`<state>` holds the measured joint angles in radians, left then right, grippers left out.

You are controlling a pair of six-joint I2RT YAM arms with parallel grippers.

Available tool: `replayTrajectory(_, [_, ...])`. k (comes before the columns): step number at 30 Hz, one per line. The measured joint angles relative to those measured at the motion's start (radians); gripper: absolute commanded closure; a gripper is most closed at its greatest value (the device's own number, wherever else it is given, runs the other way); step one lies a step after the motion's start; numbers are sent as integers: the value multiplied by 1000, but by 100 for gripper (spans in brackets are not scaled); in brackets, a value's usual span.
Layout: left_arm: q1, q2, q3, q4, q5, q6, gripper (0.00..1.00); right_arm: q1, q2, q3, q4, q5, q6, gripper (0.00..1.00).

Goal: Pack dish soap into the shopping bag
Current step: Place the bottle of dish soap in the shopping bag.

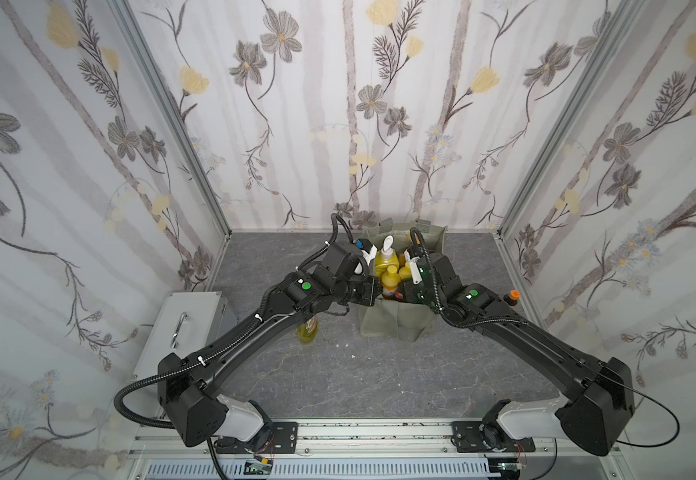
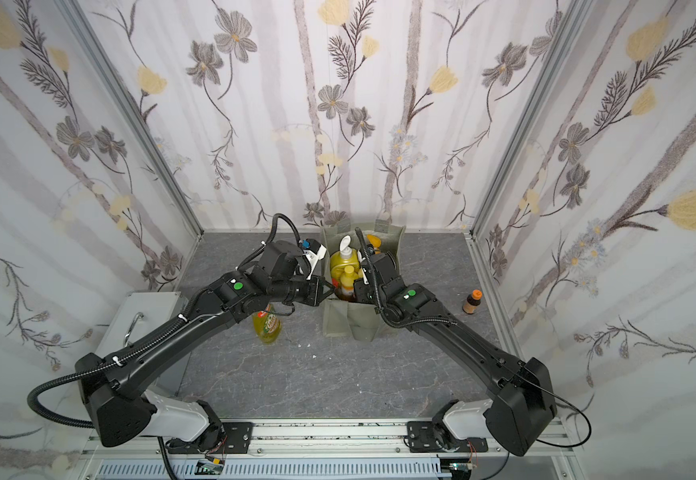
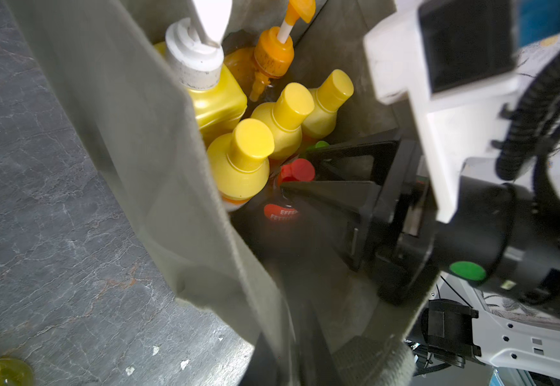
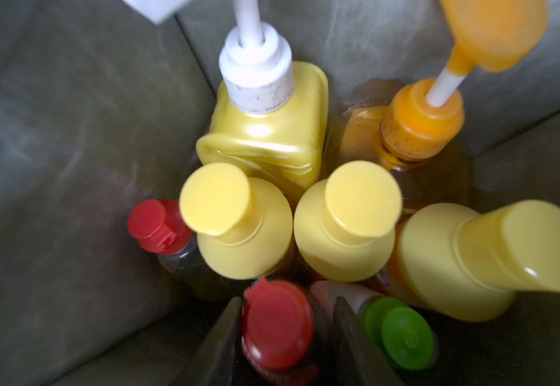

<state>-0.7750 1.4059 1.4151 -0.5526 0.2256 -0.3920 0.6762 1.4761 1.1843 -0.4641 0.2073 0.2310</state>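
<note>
Releasing a red-capped bottle (image 4: 276, 320) inside the shopping bag (image 1: 383, 324), the right gripper (image 4: 287, 300) has its jaws parted around it. Left gripper (image 1: 375, 293) jaws at the bag's rim: cannot tell. Next: lift straight out.

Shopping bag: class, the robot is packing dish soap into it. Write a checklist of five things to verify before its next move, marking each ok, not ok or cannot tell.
1. Shopping bag upright with its mouth open: ok.
2. Bottles inside stand caps up, for example the yellow pump bottle: ok.
3. Right claw clear of the red-capped bottle that it straddles: cannot tell.
4. Left claw, at the bag's rim, free of the fabric: cannot tell.
5. All soap packed: not ok. The yellow-green bottle and the small orange-capped bottle are outside the bag.
</note>
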Motion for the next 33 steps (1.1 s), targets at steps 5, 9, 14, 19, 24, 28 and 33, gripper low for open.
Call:
replayTrajectory(5, [2,-33,0,0,-55,23,48,-2,-90,69,-60,26,-5,51])
replayTrajectory(9, [4,-53,6,-27,-118,27,45,6,-140,48,-94,-21,-8,56])
replayTrajectory(14, [13,-23,53,-65,-173,30,44,53,-172,-83,-152,-86,10,61])
replayTrajectory(19, [10,35,76,-64,-175,25,43,156,-190,-188,-126,-103,42,61])
replayTrajectory(24, [-10,66,73,-38,-160,12,36,179,-171,-250,-61,-109,79,59])
replayTrajectory(28, [-38,87,67,-11,-143,6,39,181,-160,-245,-37,-108,95,56])
replayTrajectory(33, [-51,120,25,31,-145,-1,76,174,-191,-214,-42,-110,98,55])
